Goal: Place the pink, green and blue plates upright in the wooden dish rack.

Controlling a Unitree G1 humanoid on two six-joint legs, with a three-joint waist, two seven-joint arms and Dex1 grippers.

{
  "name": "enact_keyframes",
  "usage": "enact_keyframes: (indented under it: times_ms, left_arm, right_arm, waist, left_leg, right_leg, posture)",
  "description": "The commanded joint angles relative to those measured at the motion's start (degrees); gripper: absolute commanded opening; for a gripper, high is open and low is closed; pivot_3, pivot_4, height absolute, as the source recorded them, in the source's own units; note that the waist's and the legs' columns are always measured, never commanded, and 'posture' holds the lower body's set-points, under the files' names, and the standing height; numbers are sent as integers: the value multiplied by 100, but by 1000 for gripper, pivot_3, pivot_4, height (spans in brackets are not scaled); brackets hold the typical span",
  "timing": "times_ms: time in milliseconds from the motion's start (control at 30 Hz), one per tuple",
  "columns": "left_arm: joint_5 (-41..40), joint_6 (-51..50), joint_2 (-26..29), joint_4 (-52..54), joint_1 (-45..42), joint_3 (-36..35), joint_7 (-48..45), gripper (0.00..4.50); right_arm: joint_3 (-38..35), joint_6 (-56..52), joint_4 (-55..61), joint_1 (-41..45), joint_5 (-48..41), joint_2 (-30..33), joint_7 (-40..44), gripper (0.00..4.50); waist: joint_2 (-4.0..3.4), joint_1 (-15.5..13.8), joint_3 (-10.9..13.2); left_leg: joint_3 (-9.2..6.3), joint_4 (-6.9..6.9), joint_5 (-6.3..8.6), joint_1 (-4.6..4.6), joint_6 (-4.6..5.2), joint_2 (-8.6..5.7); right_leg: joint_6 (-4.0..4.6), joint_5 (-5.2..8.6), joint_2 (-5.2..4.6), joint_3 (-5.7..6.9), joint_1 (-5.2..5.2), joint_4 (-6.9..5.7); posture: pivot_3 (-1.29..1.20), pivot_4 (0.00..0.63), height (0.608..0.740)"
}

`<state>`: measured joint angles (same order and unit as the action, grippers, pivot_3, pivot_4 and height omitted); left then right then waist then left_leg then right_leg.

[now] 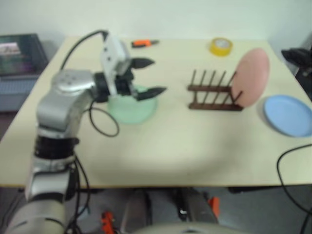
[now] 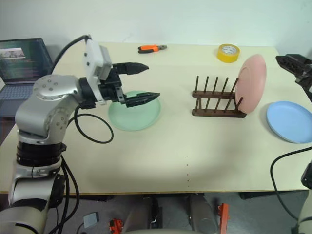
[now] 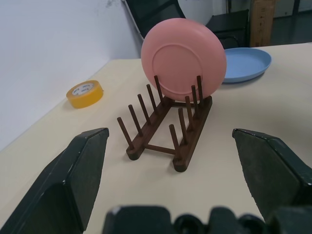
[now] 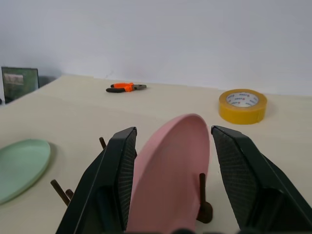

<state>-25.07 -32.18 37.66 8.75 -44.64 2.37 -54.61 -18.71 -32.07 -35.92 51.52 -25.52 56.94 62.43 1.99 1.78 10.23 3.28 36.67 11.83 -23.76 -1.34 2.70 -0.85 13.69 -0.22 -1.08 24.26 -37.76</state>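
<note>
Head views: pink plate [image 2: 251,84] standing upright at the right-hand end of the wooden rack [image 2: 217,100], leaning slightly against the end pegs; remaining slots bare. Green plate [image 2: 134,113] flat on the table [image 2: 185,156], well left of the rack, partly covered by the left gripper [image 2: 147,83] hovering above it with fingers spread wide, nothing held. Blue plate [image 2: 291,122] flat near the table's right edge, cut off by the frame. Right gripper [image 2: 297,67] only partly visible at the right border, beside the pink plate; finger spacing hard to judge from here. Yellow tape roll [image 2: 228,52] and orange pliers [image 2: 151,48] near the far edge; laptop [image 2: 22,61] off the table's left side, cropped. Broad bare tabletop in front of the rack; plain pale wall behind. Left wrist view: rack seen end-on between two widely parted fingers [image 3: 73,180], pink plate in the farthest slot, blue plate behind it, tape roll to one side; dark chair behind, unclear. Right wrist view: fingers [image 4: 114,180] parted on either side of the pink plate's rim, a clear gap on one side at least, contact on the other undeterminable; plate base and rack mostly hidden.
</note>
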Motion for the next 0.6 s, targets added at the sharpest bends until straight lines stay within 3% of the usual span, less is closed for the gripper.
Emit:
enact_keyframes:
  times_ms: [33, 200, 333, 600]
  left_arm:
    - [14, -23, 90, 52, -74, -149, 57, 4500]
    - [100, -451, 512, -439, -215, -520, 345, 4500]
    - [441, -783, 815, -1310, -460, -606, 786, 4500]
    - [997, -1276, 477, -4094, -1471, -552, 1693, 4500]
  right_arm:
    - [-36, -500, 1304, -292, -435, 290, 424, 2688]
    - [-189, -1492, 3644, -605, -1523, 146, 337, 2688]
    - [88, -1761, 4725, -582, -1994, -339, -122, 2688]
    - [1218, -1293, 5374, -752, -1387, -1096, -695, 2688]
  waist:
    - [-1, 0, 0]
    - [-9, 42, 2]
    - [-6, 41, 1]
    - [-3, -28, -1]
  left_leg:
    - [0, 0, 0, 2, 0, 1]
    - [-5, 1, 0, 14, 0, 5]
    - [-12, 1, 0, 37, 0, 12]
    - [-3, 17, 0, 9, 1, 0]
  right_leg:
    - [0, 0, 1, -1, 0, -1]
    - [0, 0, 4, -9, 1, -21]
    - [3, 2, 11, 5, -19, -23]
    - [-7, -4, -9, 7, -10, -10]
  posture:
    - [0, 150, 740]
    - [0, 150, 740]
    - [0, 150, 740]
    - [0, 150, 740]
